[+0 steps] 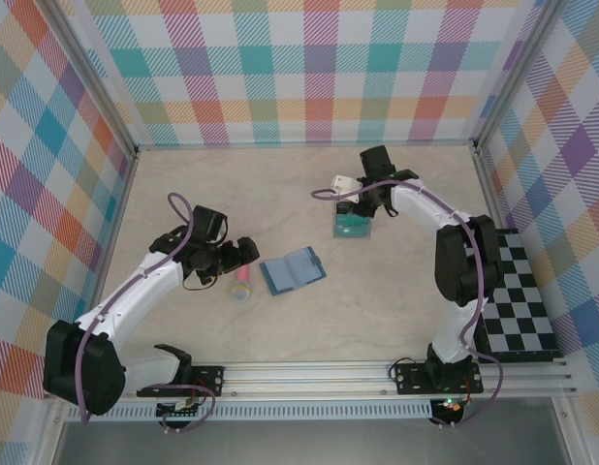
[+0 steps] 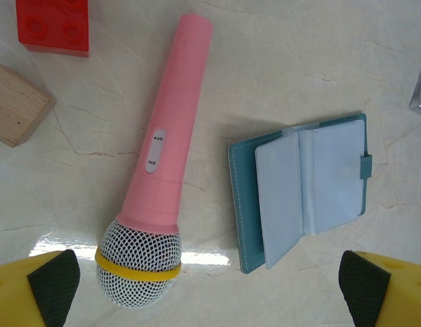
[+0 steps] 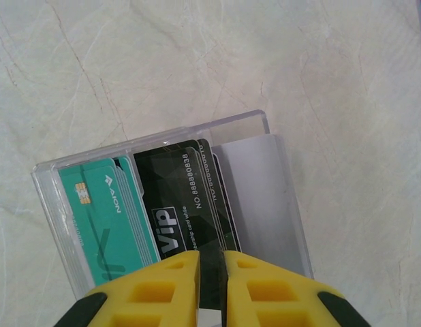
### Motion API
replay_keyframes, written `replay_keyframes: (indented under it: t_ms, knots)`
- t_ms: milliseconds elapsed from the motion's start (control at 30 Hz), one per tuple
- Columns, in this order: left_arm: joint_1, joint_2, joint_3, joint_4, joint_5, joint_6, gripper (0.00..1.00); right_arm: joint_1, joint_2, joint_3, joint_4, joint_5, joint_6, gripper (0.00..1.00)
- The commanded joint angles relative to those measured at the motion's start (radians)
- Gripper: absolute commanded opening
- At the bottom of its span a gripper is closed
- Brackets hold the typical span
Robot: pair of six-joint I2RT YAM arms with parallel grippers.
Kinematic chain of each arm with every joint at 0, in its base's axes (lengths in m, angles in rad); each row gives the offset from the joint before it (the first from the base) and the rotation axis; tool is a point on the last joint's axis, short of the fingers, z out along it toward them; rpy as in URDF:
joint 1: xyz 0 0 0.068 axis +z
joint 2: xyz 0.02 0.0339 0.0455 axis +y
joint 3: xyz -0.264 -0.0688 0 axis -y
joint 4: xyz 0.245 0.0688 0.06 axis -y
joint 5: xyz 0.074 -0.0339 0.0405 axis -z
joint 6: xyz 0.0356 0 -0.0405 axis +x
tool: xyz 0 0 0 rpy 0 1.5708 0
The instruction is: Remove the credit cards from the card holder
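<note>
Now the cards point(image 3: 101, 218) sit in a clear tray point(image 3: 263, 122), well apart from the open holder point(image 2: 306, 184). The right gripper point(image 3: 212, 259) has just a thin slit, with nothing in it; a black card point(image 3: 183, 197) lies in the tray below. The left gripper point(image 2: 214, 289) is wide open and empty, above a pink mic point(image 2: 166, 157) it could bump, near the holder.
</note>
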State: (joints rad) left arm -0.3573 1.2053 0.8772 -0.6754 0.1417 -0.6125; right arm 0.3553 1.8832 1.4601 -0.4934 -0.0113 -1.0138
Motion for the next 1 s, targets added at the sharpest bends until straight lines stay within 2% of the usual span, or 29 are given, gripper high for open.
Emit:
replay_keyframes:
  t_ms: [0,233,367,533,700,767,867,967]
  knots:
    - [0.014,-0.004,-0.009,0.002,0.021,0.004,1.0,0.007,-0.056,-0.012,0.021,-0.05,0.077,0.18]
    - [0.014,-0.024,-0.012,0.011,0.041,0.001,1.0,0.009,-0.149,-0.029,0.03,-0.134,0.348,0.18]
    - [0.014,-0.038,-0.017,0.017,0.061,-0.009,1.0,0.009,-0.253,-0.09,0.087,-0.209,0.573,0.18]
    - [0.008,-0.033,-0.026,0.048,0.109,-0.032,0.98,0.02,-0.335,-0.136,0.117,-0.198,0.904,0.19]
    - [-0.025,-0.002,-0.015,0.072,0.122,-0.054,0.9,0.034,-0.397,-0.224,0.137,-0.217,1.192,0.22]
    - [-0.046,0.022,-0.011,0.085,0.128,-0.063,0.85,0.034,-0.395,-0.214,0.073,-0.212,1.348,0.23]
    - [-0.071,0.068,-0.011,0.114,0.147,-0.081,0.77,0.044,-0.385,-0.236,0.05,-0.293,1.444,0.24]
    - [-0.085,0.122,-0.003,0.136,0.156,-0.09,0.72,0.072,-0.373,-0.265,0.055,-0.304,1.483,0.3]
